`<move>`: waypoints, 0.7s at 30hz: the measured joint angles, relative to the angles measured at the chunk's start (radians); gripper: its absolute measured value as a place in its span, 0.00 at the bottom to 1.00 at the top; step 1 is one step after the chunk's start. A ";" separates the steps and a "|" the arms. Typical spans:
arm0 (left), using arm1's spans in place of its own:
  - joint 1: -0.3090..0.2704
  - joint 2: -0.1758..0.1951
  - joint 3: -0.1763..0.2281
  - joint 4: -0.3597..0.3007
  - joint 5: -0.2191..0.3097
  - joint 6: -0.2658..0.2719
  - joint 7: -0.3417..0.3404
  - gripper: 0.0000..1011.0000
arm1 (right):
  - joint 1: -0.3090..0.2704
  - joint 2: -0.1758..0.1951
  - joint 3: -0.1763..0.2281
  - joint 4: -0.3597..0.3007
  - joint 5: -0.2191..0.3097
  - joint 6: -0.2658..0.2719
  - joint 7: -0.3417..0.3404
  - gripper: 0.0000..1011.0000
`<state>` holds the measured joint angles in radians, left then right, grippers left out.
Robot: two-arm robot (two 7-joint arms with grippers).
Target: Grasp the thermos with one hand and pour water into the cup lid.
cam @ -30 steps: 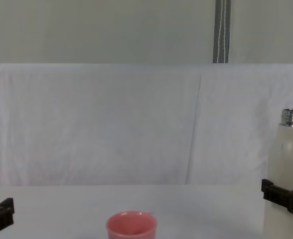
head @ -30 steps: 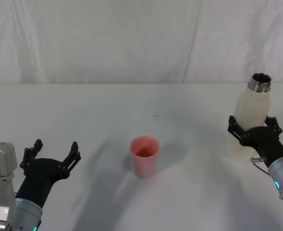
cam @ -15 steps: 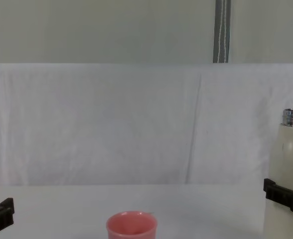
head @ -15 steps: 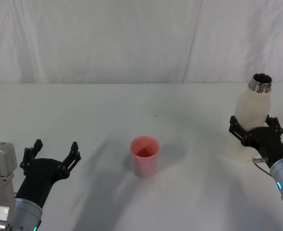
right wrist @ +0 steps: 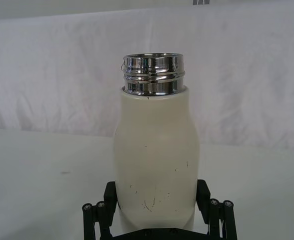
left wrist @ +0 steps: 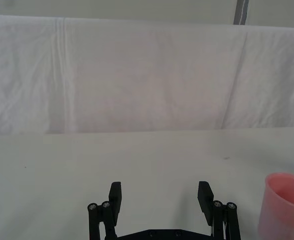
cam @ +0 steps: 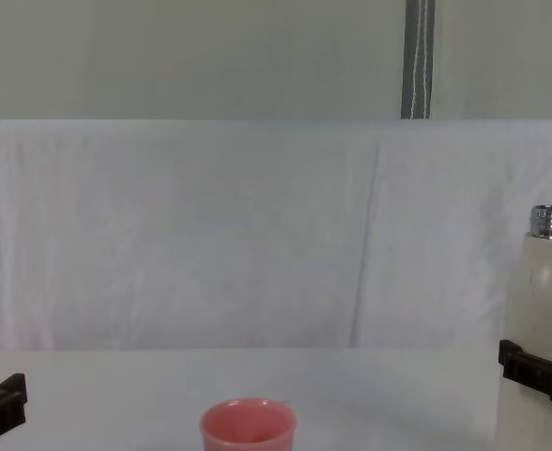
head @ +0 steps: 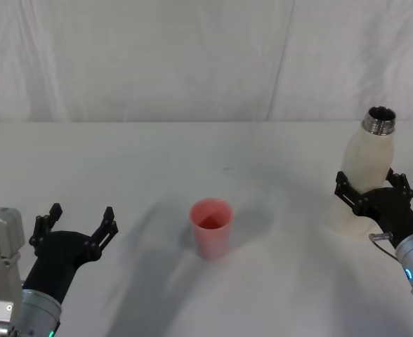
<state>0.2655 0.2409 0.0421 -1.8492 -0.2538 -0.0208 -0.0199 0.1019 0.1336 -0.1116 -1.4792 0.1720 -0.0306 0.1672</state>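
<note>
Little has moved since a second ago: the right tool [head: 371,191] has slid slightly lower on the tall cream-white cylindrical thermos with a shiny threaded steel neck [head: 364,175], its black fingers [right wrist: 110,192] still set against both sides of the lower body. That bottle stands upright at the right of the white surface [head: 192,154]. Well apart, near the middle, sits the small round pink cup lid [head: 211,227], unchanged. At the near left the left tool [head: 78,223] hovers with fingers spread wide, holding nothing.
</note>
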 joint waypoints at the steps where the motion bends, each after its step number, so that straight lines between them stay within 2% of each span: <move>1: 0.000 0.000 0.000 0.000 0.000 0.000 0.000 0.99 | -0.002 0.000 0.000 -0.002 0.001 0.001 0.000 0.99; 21: 0.000 0.000 0.000 0.000 0.000 0.000 0.000 0.99 | -0.035 0.009 -0.006 -0.042 0.012 0.014 0.002 0.99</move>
<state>0.2655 0.2409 0.0422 -1.8492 -0.2539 -0.0208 -0.0199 0.0666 0.1425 -0.1177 -1.5216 0.1840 -0.0162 0.1692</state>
